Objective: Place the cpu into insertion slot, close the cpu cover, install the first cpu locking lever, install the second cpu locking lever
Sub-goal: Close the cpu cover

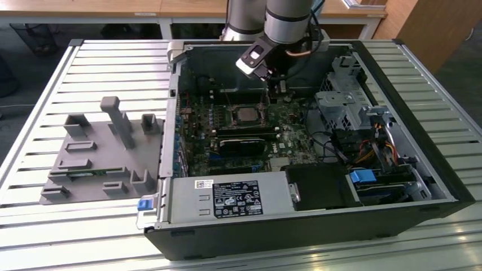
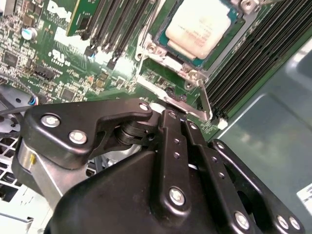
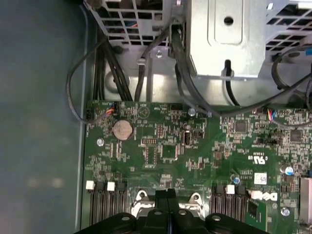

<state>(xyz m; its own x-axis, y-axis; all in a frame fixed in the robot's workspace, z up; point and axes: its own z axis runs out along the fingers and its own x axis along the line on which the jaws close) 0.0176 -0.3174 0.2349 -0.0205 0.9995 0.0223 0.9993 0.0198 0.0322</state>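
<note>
Cpu (image 2: 202, 27) sits square in the slot (image 2: 158, 35), silver top up, with a green edge showing round it in the second wrist view. Cover (image 2: 147, 43) — the thin metal frame — stands open, tilted up off the cpu. The frame (image 2: 204, 100) sticks out from the slot, bare metal angled toward the gripper (image 2: 165, 113). The gripper's black linkage crowds the foreground, and its fingers are pressed together with no gap between them. The tips are right beside that frame and do not pinch it, but whether they touch it I cannot tell.

In the first wrist view the clenched gripper (image 3: 167, 197) hangs over the board (image 3: 165, 146), with black memory slots (image 3: 105, 204) on either side of it. A round coin cell (image 3: 122, 129) lies further out, and past the board's edge is a metal drive cage (image 3: 226, 39) with dark cables (image 3: 117, 73) running by it.

Out to the exterior view — the arm (image 1: 286, 20) reaches down into the open case (image 1: 301, 237), the gripper just past the slot, toward the case's far wall. A power supply (image 1: 226, 197) fills the near end of the case, which lies on a slatted worktop (image 1: 45, 84). On the exterior view's left, well apart, stands a grey fixture (image 1: 98, 152) with upright pegs.
</note>
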